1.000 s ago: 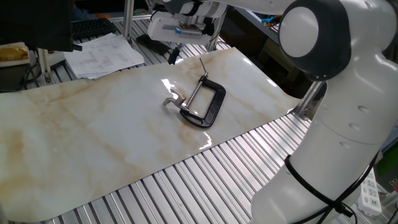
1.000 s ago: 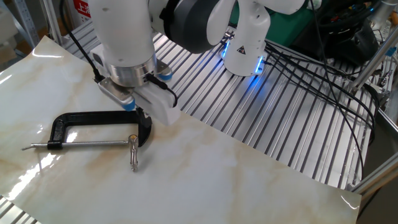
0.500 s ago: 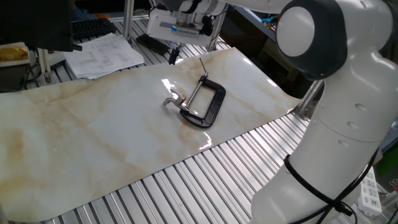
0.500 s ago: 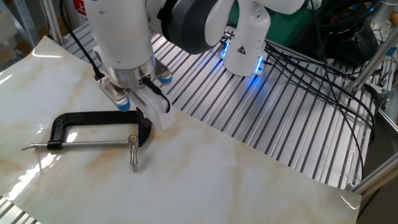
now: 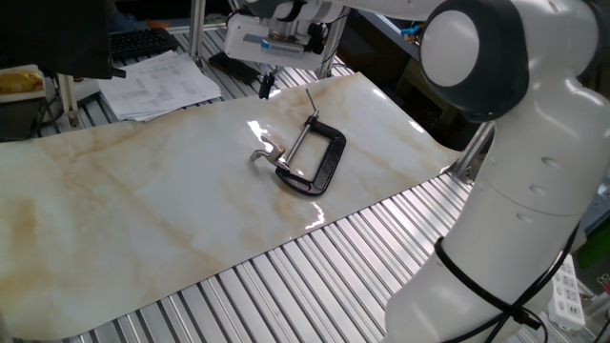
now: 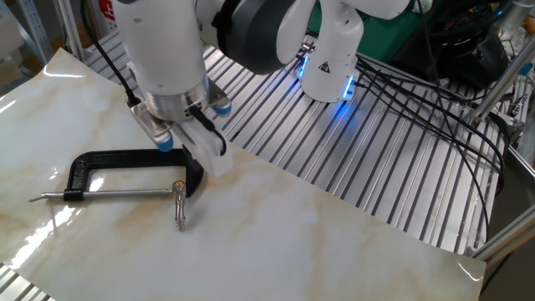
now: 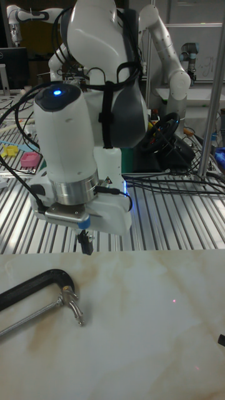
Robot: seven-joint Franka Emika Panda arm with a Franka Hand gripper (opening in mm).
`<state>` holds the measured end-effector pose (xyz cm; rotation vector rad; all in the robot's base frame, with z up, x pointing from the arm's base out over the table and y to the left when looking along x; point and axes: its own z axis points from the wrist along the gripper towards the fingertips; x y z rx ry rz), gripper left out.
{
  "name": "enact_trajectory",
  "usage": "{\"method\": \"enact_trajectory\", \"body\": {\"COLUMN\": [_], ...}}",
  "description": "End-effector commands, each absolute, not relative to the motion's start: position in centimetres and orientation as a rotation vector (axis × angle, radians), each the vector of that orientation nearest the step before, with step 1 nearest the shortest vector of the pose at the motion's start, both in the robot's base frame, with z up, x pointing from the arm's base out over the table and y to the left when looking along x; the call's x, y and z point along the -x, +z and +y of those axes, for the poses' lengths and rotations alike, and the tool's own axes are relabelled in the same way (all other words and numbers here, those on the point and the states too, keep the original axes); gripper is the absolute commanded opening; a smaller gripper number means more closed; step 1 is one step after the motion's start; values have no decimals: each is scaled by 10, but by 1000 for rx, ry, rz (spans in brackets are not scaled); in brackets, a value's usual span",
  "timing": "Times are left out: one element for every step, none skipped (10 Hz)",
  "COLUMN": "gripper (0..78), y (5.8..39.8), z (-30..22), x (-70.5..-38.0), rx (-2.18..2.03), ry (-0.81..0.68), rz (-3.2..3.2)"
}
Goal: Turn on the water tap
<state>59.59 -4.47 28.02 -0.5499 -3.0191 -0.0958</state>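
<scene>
The water tap (image 5: 264,152) (image 7: 72,303) (image 6: 179,201) is a small shiny silver fitting with a short bent lever, held at the jaw end of a black C-clamp (image 5: 319,162) (image 7: 28,281) (image 6: 125,158) lying flat on the marble sheet. My gripper (image 7: 85,242) (image 5: 265,87) hovers above the sheet's far edge, behind the tap and not touching it. Its dark fingers sit close together with nothing between them. In the other fixed view the white hand hides the fingertips.
The clamp's thin silver screw rod (image 6: 109,194) runs across the clamp's opening. Papers (image 5: 157,81) lie on the slatted metal table (image 5: 286,276) beyond the marble sheet (image 5: 143,191). Black cables (image 6: 418,92) trail over the slats, and my own arm's base (image 6: 330,58) glows blue.
My hand has turned about its wrist above the sheet's edge. The clamp and the tap have not moved.
</scene>
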Motion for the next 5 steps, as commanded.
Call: {"method": "enact_trajectory", "body": {"gripper": [0,0,0,0,0], "y": [268,264,260,253,249], "z": [-53,-56,-58,-63,-66], "x": [-612,-616,-620,-626,-630], "rx": [531,524,515,500,488], "ry": [-54,-49,-44,-44,-48], "rz": [-3040,-3044,-3048,-3053,-3055]}}
